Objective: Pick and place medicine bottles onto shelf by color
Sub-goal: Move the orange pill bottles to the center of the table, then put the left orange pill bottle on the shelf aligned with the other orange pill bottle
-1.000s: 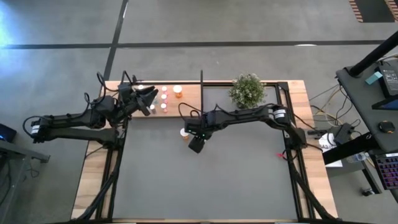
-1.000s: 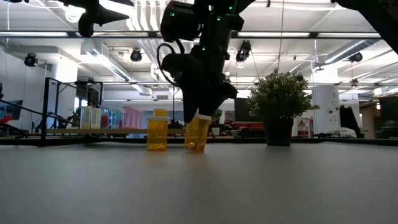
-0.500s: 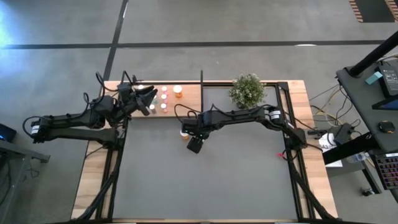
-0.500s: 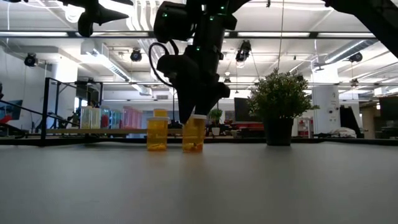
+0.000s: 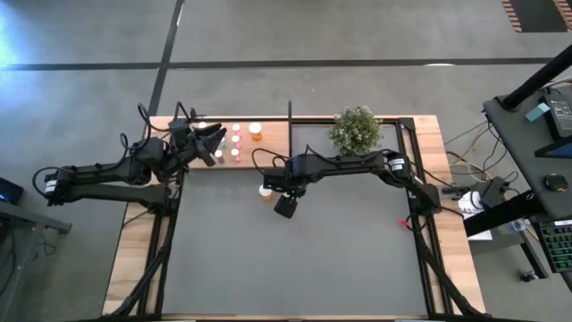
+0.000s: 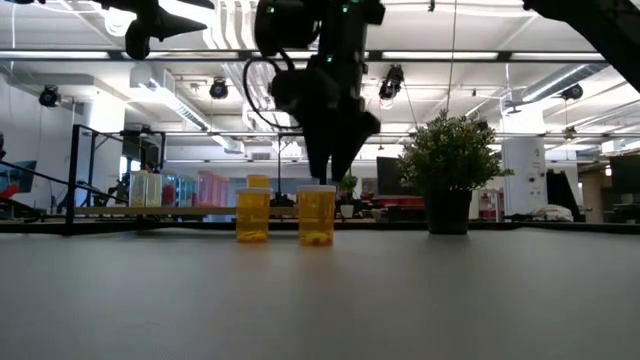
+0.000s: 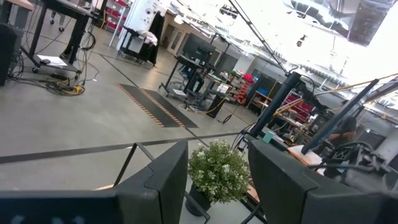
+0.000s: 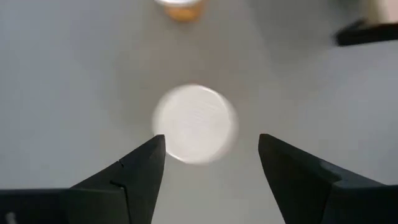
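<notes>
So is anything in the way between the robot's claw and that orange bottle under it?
No, nothing visible. The right gripper hangs open right over the orange bottle, with only air above its white cap. The second orange bottle stands off to the side.

Two dark jointed arms, looped black cables

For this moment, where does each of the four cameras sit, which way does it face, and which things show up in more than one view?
High view: overhead, straight down; both arms, shelf, potted plant.
Low view: tabletop height, facing the room; right gripper above an orange bottle, a second orange bottle beside it.
Left wrist view: on the raised left arm, facing outward; left gripper open.
Right wrist view: pointing down; open fingers straddle a white cap.
Shared: the plant in high, low and left wrist views; the capped bottle in low and right wrist views.
</notes>
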Tool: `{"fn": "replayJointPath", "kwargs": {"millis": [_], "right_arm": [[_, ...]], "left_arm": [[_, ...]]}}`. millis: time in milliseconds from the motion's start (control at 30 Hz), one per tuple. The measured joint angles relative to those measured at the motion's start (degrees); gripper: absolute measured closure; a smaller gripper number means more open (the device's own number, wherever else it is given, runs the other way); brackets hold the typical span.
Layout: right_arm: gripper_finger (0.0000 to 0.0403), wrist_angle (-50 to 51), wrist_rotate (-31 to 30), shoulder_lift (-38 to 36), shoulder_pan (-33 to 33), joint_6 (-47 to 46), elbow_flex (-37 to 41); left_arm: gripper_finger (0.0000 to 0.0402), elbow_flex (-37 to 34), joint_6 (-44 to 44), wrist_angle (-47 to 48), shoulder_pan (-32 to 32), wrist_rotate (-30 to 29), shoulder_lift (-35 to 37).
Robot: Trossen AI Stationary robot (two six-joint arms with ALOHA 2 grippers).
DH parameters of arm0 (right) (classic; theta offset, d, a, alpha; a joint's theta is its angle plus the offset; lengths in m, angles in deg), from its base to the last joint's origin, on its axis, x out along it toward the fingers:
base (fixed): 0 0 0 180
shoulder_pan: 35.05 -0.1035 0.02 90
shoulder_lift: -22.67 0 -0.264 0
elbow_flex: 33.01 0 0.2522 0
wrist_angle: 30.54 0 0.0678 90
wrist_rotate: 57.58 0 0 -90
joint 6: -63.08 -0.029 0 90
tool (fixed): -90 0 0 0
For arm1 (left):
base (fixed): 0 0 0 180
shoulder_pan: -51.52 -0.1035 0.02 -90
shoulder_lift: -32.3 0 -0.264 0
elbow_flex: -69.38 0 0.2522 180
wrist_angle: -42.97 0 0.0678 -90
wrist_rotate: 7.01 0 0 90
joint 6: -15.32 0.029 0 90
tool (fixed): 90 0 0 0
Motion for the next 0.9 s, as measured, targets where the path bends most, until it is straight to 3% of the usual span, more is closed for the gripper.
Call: {"fn": "replayJointPath", "kwargs": {"millis": [200,367,533,900], "right_arm": [[0.0164,4.5,-6.0,-3.0,-1.1,1.7,-2.4],[0.0168,4.2,-10.8,-10.4,-3.5,3.1,3.0],[0.0168,-2.2,-14.4,-21.5,-5.7,2.9,16.1],[0.0172,-38.1,-14.4,-49.1,-11.0,-7.5,54.6]], "left_arm": [[0.0248,0.0,0.0,0.1,0.0,0.0,0.0],[0.0248,0.0,0.0,0.1,0.0,0.0,0.0],[0.0248,0.0,0.0,0.1,0.0,0.0,0.0],[0.0248,0.0,-0.1,0.1,0.0,0.0,-0.2]]}}
